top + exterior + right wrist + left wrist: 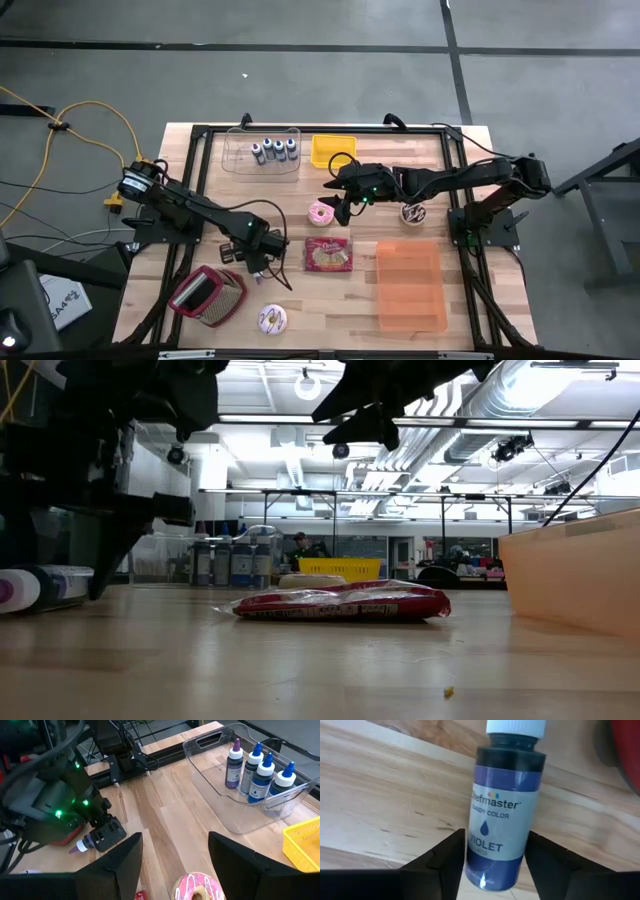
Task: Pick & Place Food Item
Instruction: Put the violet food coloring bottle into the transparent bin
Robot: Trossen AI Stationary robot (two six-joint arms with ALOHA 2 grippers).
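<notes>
Violet bottle (503, 810), cap top cut off

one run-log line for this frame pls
left gripper: open astride lying violet food-colour bottle | right gripper: open, hovering above pink frosted donut

A grey concrete floor (300, 60) is seen around the wooden counter (200, 165), crossed by dark seam lines (455, 50). A yellow cable (90, 110) is laid in loops on the floor to the left of the counter, and a dark metal frame (610, 190) is seen on the floor to the right. In the low view, a large hall is shown beyond the counter, lit by rows of bright ceiling lights (300, 420). Silver ventilation ducts (520, 390) are run under the ceiling at the right. Far benches on dark frames (400, 510) are seen, and a person (297, 542) is seated behind them.
</notes>
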